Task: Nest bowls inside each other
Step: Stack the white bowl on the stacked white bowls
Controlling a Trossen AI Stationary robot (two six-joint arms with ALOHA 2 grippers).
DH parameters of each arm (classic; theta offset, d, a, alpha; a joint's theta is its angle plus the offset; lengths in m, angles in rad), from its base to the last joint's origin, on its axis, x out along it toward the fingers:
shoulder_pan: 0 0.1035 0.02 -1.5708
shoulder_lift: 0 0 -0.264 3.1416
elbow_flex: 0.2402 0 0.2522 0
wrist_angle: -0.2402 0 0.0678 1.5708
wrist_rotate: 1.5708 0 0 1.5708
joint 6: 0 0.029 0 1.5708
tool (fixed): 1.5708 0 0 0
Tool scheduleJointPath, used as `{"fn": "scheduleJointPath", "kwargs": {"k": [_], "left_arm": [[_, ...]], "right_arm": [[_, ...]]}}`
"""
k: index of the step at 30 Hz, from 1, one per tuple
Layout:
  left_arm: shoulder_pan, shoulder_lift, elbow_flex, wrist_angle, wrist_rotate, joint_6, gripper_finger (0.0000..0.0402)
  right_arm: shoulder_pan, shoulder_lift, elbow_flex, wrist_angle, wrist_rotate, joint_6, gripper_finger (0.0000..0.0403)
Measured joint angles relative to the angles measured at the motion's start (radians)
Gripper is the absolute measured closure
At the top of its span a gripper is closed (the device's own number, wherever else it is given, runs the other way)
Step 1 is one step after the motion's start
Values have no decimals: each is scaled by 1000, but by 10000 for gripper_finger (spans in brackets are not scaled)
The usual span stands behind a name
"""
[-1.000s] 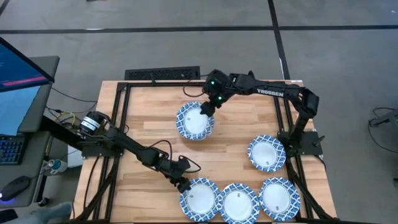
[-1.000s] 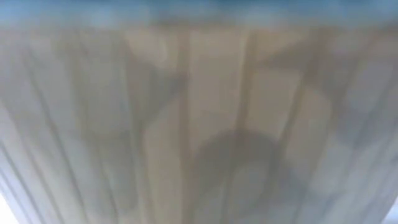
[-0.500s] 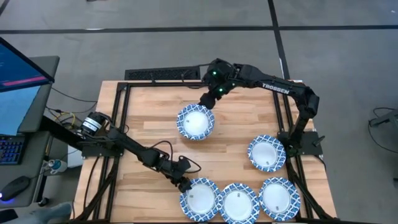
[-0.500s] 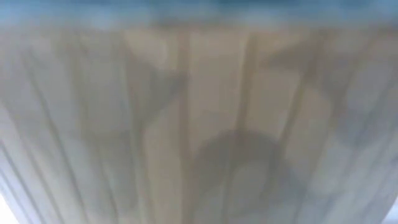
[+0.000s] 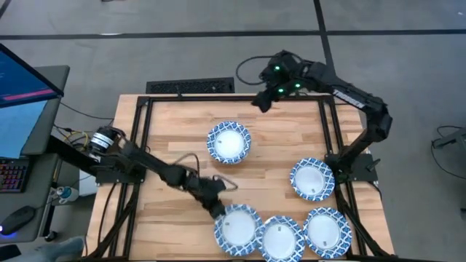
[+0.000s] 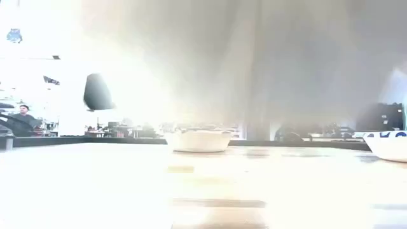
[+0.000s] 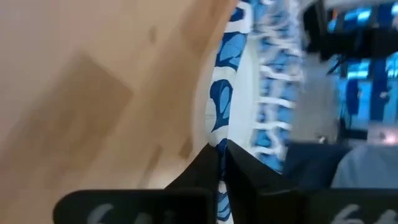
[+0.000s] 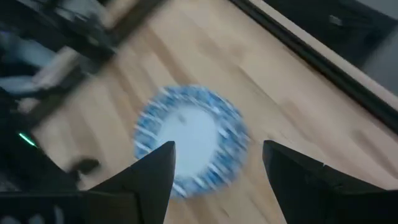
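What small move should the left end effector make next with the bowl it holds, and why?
Probably lift it slightly. The left end effector is shut on the rim of the leftmost bowl in the near row, whose edge overlaps the neighbouring bowl. Raising it first would likely let it clear that rim before it is nested. The right end effector is open, up near the far edge.

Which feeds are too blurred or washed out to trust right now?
Low view: heavy glare whitens the table's left side, though one bowl still reads. Right wrist view: motion blur smears the bowl. Left wrist view: soft focus behind the gripped bowl rim. High view: clear.
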Motion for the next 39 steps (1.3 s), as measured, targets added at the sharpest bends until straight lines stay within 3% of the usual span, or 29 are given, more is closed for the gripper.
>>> {"fn": "scheduleJointPath", "kwargs": {"k": [7, 12, 16, 20, 24, 28, 33, 39], "left_arm": [[199, -290, 0, -313, 22, 31, 401], [372, -536, 0, -564, -22, 46, 401], [547, -629, 1, -641, -71, 90, 401], [696, -598, 1, -652, -18, 193, 401], [821, -505, 1, -657, 34, 293, 401], [893, -399, 1, -571, 152, 344, 401], [913, -293, 1, -494, 240, 357, 401], [890, -252, 1, -503, 307, 351, 393]], "right_arm": [[4, -83, -75, -148, 54, -52, 138], [47, -157, -277, -61, 46, -3, 138], [122, -221, -470, 67, 38, 87, 138], [194, -277, -603, 194, 70, 204, 138], [247, -334, -656, 192, 161, 316, 138], [306, -402, -687, 182, 211, 438, 138], [393, -451, -690, 10, 321, 558, 138], [459, -486, -692, -271, 404, 652, 138]]}}
